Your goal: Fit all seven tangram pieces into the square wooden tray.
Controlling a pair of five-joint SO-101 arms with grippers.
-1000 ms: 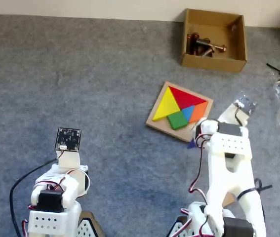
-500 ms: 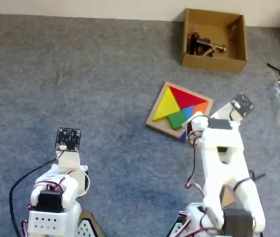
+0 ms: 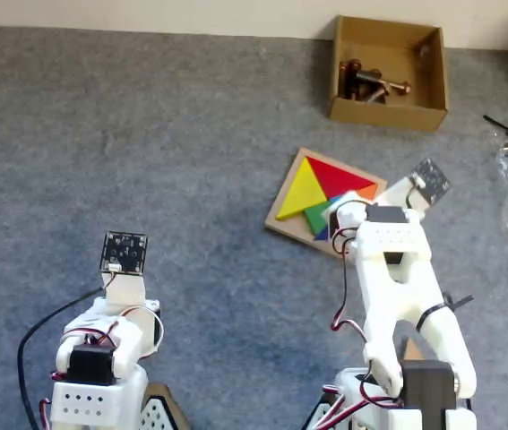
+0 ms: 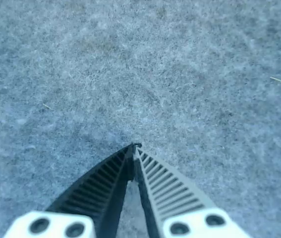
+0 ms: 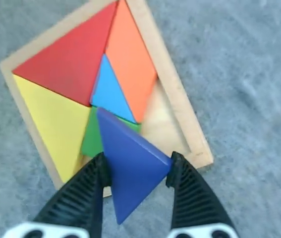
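Jaws of the right gripper (image 5: 138, 159) are clamped on the blue triangle (image 5: 130, 173), which is held over the tray's (image 5: 182, 114) green piece, where a corner could be caught on a neighbouring piece if released askew; the left gripper (image 4: 133, 151) is closed on nothing.

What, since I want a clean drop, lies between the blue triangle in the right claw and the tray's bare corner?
Nothing visible. The right claw holds the blue triangle over the tray's green piece; the bare corner beside it is open.
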